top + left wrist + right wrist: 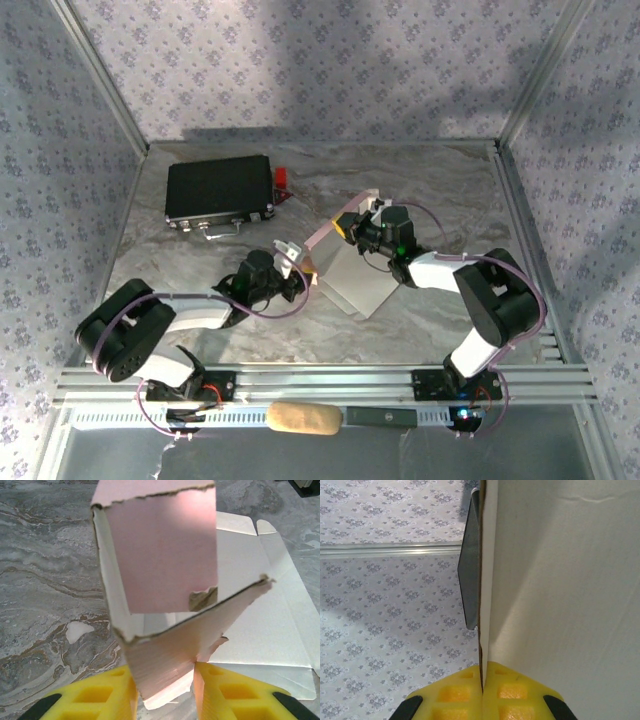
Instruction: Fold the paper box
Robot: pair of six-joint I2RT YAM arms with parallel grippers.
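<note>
Paper box (355,280) being held half raised at middle of table (420,335). Panel edge being pinched by closed right gripper (482,682). Flap being straddled by left gripper (165,692); clamping unclear. Card judged light, floppy, tear-prone: best gripped near creases.

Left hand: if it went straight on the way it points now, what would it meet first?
The paper box itself. A pink flap sits between the fingers of the left hand, and the upright pink panel stands directly ahead. It seems close, though depth is hard to judge from the wrist view.
</note>
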